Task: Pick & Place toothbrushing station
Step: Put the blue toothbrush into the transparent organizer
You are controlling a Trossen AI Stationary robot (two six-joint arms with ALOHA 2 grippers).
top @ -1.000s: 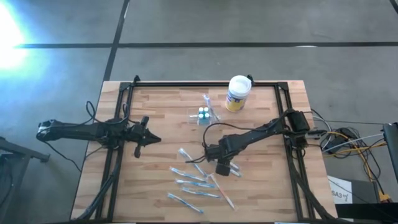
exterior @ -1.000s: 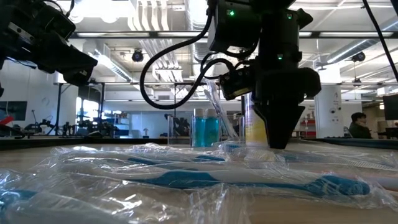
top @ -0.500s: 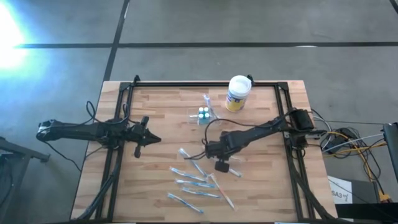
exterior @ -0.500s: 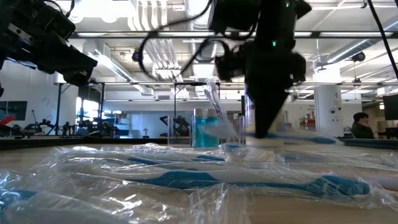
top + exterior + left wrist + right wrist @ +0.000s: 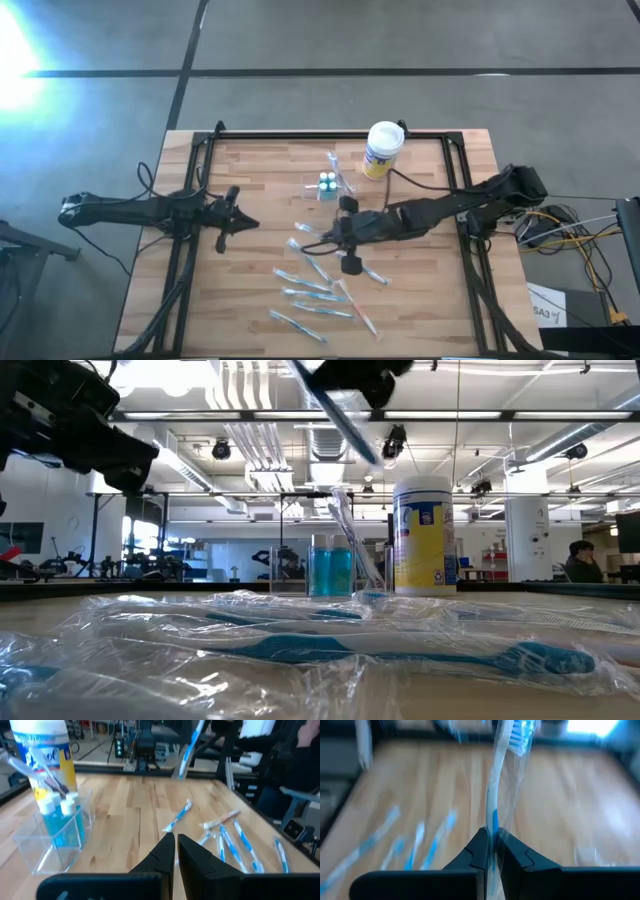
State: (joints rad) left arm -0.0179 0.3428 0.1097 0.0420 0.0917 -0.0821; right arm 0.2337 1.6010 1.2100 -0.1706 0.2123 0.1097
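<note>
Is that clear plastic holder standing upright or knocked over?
Upright: the clear holder stands on its base on the table, with blue bottles and a wrapped toothbrush sticking up from it.

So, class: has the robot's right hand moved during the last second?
Yes. In the high view the right hand, shut on a wrapped blue-and-white toothbrush, has shifted left, toward the small clear plastic holder.

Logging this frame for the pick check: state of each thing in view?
Right pincer: shut on a wrapped toothbrush, lifted above the table.
Left pincer: shut, empty, waiting over the table's left side.
Toothbrushing station: upright on the table, one wrapped brush standing in it.
Canister: upright, lid on.
Loose wrapped toothbrushes: lying flat, scattered on the table.
</note>
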